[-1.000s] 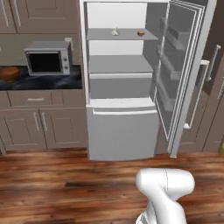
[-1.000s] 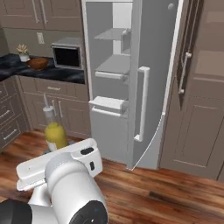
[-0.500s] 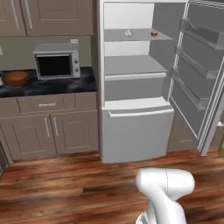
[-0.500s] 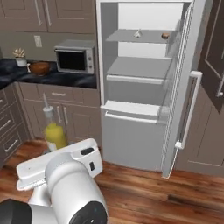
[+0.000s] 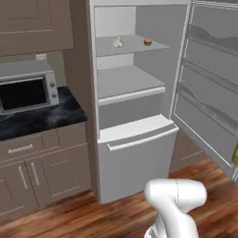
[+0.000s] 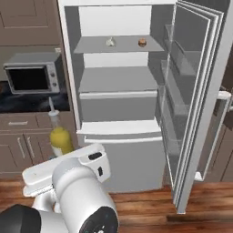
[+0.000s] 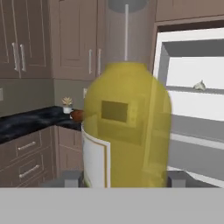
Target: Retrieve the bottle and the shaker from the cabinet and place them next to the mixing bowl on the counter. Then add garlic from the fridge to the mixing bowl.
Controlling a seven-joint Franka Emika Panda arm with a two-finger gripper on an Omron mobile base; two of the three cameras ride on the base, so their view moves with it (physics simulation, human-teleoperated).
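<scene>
Ahead of the gripper [image 7: 124, 180] and off to its right: tall white fridge [image 6: 119, 110], interior pale grey with flat shelves, evenly lit. Its white door [image 6: 196, 113] is swung wide open on the far right, with moulded racks on the inner face. Ahead and to the left: boxy grey microwave with a dark window [image 6: 32, 73]. Below it, taupe-brown base cabinets with panelled fronts and slim silver handles [image 5: 42, 172]. Plain taupe wall [image 7: 26, 94] behind. Underfoot, a reddish-brown wood plank floor [image 6: 150, 209], glossy, running up to the cabinets.
</scene>
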